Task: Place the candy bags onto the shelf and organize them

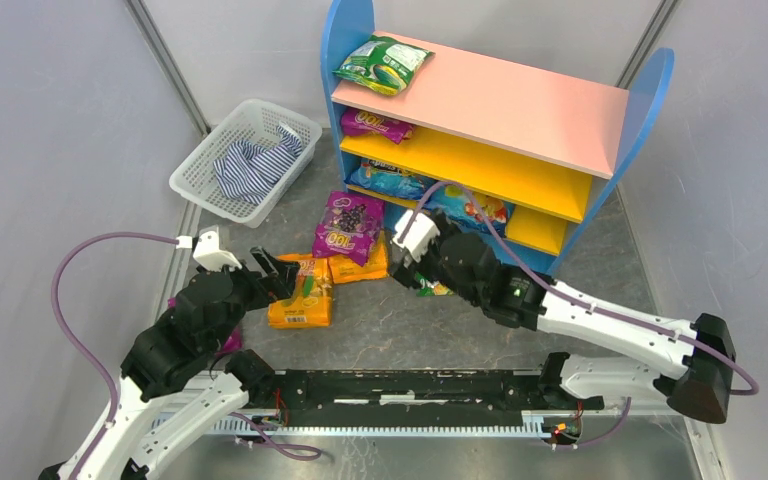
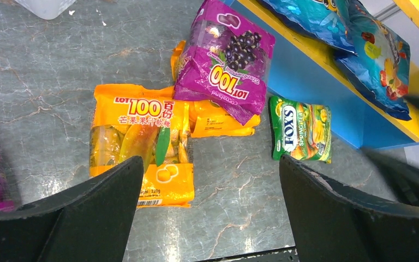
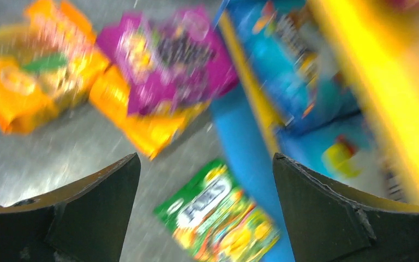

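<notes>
Now spread wide, my right gripper (image 3: 204,164) hovers, FOX'S bag (image 3: 218,221) just beneath, seemingly readied for the shelf (image 3: 245,142) ahead.

In the top external view the scene is evenly and brightly lit from above; only soft, short shadows are cast under the boards of the shelf (image 1: 520,100). A pale sheen is seen on the grey table (image 1: 440,330). The left wrist view is rendered sharp, and the print on the orange candy bag (image 2: 139,142) can be read; white glare is caught on the glossy purple candy bag (image 2: 222,60). The right wrist view is heavily smeared by motion blur, so that the lettering on the FOX'S bag (image 3: 218,221) can barely be made out and the colours are streaked.
</notes>
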Tool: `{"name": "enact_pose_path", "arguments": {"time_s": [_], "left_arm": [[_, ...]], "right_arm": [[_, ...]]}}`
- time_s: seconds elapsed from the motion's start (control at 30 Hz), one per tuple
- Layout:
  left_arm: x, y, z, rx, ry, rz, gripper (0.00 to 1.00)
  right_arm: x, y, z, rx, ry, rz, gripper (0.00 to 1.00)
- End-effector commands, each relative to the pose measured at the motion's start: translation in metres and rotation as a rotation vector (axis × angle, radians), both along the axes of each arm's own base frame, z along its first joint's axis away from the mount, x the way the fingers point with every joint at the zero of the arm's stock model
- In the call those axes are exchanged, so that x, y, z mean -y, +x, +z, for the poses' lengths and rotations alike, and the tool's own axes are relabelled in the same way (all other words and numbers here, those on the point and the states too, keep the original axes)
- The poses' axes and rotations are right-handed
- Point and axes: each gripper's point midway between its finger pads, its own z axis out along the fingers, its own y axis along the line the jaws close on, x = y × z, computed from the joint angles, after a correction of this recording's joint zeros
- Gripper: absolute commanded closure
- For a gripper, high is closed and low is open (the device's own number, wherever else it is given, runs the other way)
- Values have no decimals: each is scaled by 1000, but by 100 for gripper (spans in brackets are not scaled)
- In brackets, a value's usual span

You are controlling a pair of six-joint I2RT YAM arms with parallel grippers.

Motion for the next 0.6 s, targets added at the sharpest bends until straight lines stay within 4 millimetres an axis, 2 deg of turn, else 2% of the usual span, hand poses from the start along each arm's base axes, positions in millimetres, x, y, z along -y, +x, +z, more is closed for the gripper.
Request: {"name": "enact_pose_path", "arguments": {"time_s": [0.0,0.1,0.17,0.23,0.3,0.4,0.57], "left_arm": [[-1,6,3,11,-1,27,0],[0,7,2,5,3,29,0],[1,8,0,-4,10,28,0],[2,9,-2,-15,20,28,0],[3,10,-4,-24,25,28,0],[3,10,-5,-32,30,29,0],[1,9,-2,-17,16,30,0]], "right_arm": [[24,-34,-86,-270,3,-38,2],[52,-31,-124,-338,1,-232,2],[62,-28,-148,-404,-5,-365,2],[63,-26,-169,-469,-23,-475,2],[55,-23,-184,-508,-58,-534,2],[57,-7,-198,-459,-127,-689,2],[46,20,-207,-352,-159,-828,2]]}}
